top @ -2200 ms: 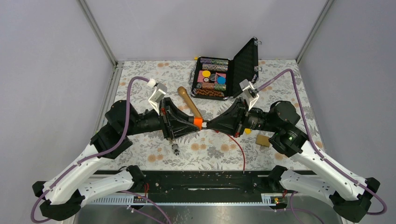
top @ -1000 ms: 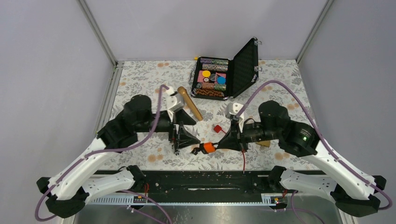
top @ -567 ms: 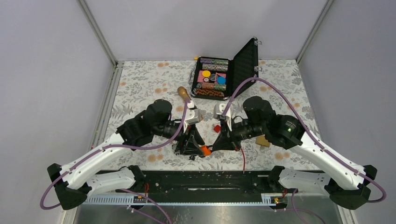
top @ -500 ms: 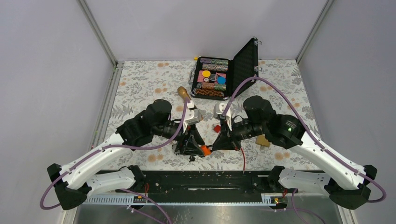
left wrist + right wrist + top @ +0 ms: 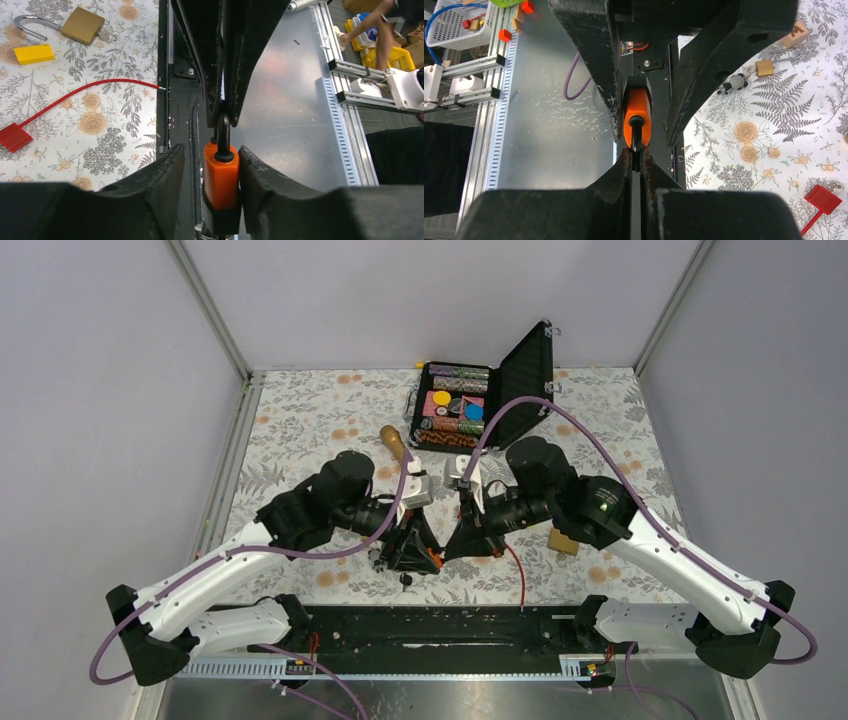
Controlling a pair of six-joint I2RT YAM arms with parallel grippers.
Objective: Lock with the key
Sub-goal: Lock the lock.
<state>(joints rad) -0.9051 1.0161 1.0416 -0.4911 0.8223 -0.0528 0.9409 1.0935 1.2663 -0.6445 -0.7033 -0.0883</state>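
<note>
An orange padlock (image 5: 432,558) with a black shackle hangs between my two grippers, high over the table's near edge. My right gripper (image 5: 452,550) is shut on the shackle (image 5: 636,145). It grips just below the orange body (image 5: 637,120) in the right wrist view. My left gripper (image 5: 415,552) stands around the body (image 5: 221,175) with its jaws apart. One finger (image 5: 255,170) touches the body. The other finger (image 5: 165,172) leaves a gap. A small dark key bunch (image 5: 404,580) hangs under the padlock.
A brass padlock (image 5: 82,24) and a yellow block (image 5: 34,53) lie on the floral cloth to the right. A red tag (image 5: 15,136) on a red cord lies nearby. An open black case (image 5: 455,405) of chips and a wooden handle (image 5: 396,443) lie behind.
The padlock stayed in my right gripper. Both arms dropped toward the near edge, and my left gripper came back round the orange body.
</note>
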